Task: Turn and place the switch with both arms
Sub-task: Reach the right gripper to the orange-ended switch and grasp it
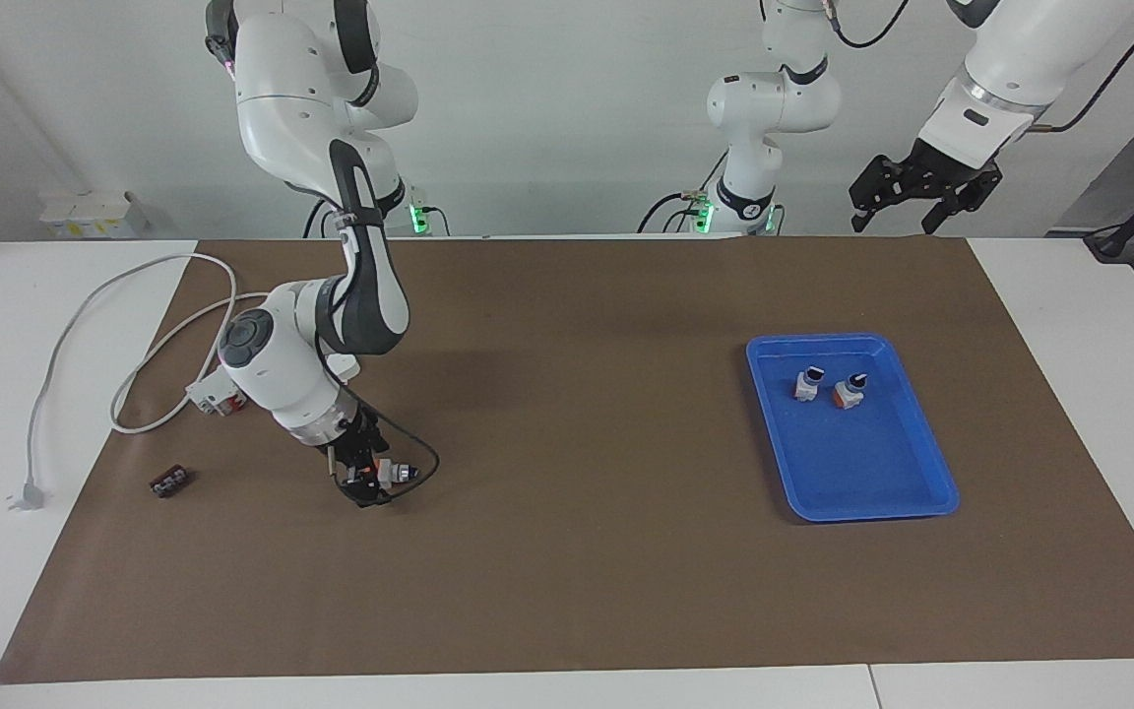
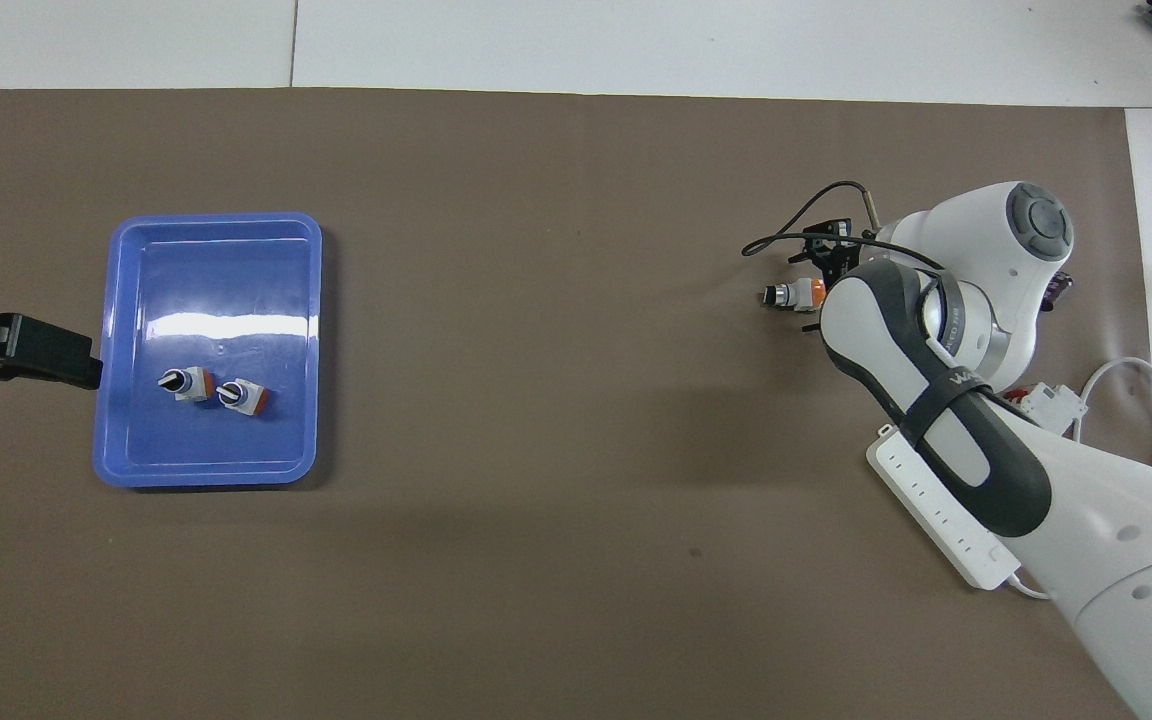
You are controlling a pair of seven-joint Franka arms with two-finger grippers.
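The switch [image 1: 393, 472] [image 2: 792, 294] lies on its side on the brown mat toward the right arm's end of the table, its black knob pointing at the table's middle. My right gripper [image 1: 367, 480] [image 2: 820, 272] is down at mat level, open, with its fingers astride the switch's orange end. The arm's wrist hides part of that end in the overhead view. My left gripper [image 1: 924, 193] [image 2: 86, 365] waits open, raised beside the blue tray [image 1: 907, 492] [image 2: 136, 455].
In the tray stand two like switches [image 1: 808, 383] [image 1: 849, 392]. Near the right arm lie a white power strip [image 2: 941, 505], a white breaker with red levers [image 1: 215, 396], a small black part [image 1: 170, 483], and a grey cable with its plug [image 1: 28, 492].
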